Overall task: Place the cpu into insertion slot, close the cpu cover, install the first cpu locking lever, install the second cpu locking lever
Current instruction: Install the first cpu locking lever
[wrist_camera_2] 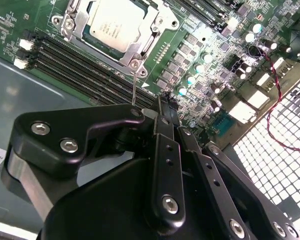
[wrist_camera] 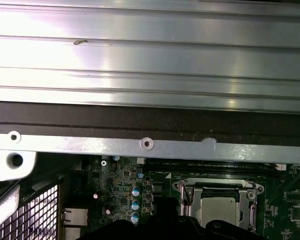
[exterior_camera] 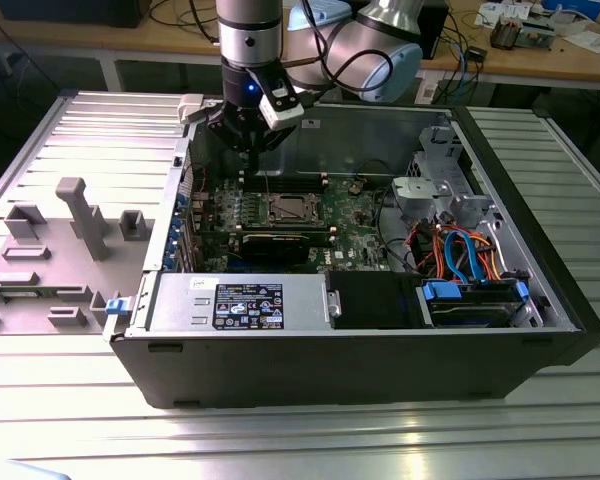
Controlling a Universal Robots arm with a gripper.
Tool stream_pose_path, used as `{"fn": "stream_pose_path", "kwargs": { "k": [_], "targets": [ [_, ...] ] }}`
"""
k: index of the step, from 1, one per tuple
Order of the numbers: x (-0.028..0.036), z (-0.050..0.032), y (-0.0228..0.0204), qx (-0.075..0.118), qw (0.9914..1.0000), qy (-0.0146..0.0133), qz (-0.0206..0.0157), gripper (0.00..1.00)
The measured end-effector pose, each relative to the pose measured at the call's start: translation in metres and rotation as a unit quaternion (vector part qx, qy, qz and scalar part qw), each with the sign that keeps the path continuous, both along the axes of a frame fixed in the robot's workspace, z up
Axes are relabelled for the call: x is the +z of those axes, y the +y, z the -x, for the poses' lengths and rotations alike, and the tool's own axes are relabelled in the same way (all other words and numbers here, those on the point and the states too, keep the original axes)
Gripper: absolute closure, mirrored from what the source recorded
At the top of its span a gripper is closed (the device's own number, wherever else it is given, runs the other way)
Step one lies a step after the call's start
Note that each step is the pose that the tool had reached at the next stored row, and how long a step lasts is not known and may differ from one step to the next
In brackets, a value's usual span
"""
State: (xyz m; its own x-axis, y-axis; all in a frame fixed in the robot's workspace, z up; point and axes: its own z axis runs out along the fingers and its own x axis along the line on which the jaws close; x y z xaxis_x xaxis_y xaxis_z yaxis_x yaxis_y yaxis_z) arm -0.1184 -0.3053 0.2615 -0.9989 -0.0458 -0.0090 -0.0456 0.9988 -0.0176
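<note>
Gripper [exterior_camera: 248, 150] hangs above the motherboard [exterior_camera: 355, 215] inside the open PC case [exterior_camera: 540, 290], fingers [wrist_camera_2: 165, 125] pressed together, holding nothing visible. CPU [wrist_camera_2: 112, 22] sits in insertion slot [exterior_camera: 290, 209]; CPU cover [wrist_camera_2: 135, 55] down over it.

I can read no text here. A black label [exterior_camera: 248, 305] with white print sits on the silver power supply box [exterior_camera: 235, 303] at the front of the computer case [exterior_camera: 360, 365] in the exterior view, too fine to make out. Tiny white lettering on the green circuit board [wrist_camera_2: 20, 17] in the second wrist view is also illegible.
</note>
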Motion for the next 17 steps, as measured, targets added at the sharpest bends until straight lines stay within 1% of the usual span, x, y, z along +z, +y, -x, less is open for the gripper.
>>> {"fn": "stream_pose_path", "kwargs": {
  "k": [2, 5, 10, 14, 16, 17],
  "targets": [
    [0.0000, -0.0004, 0.0003, 0.002, 1.00000, 0.0000, 0.0000, 0.89],
    [-0.0001, -0.0005, 0.0003, 0.016, 0.99988, 0.0000, 0.0000, 0.89],
    [0.0000, -0.0014, 0.0007, 0.016, 0.99987, 0.0000, 0.0000, 0.89],
    [-0.0001, -0.0069, 0.0007, 0.016, 0.99987, 0.0000, 0.0000, 0.89],
    [-0.0001, -0.0138, 0.0007, 0.016, 0.99987, -0.0010, 0.0000, 0.89],
    [0.0000, -0.0153, 0.0007, 0.016, 0.99987, -0.0014, 0.0001, 0.89]
  ]
}}
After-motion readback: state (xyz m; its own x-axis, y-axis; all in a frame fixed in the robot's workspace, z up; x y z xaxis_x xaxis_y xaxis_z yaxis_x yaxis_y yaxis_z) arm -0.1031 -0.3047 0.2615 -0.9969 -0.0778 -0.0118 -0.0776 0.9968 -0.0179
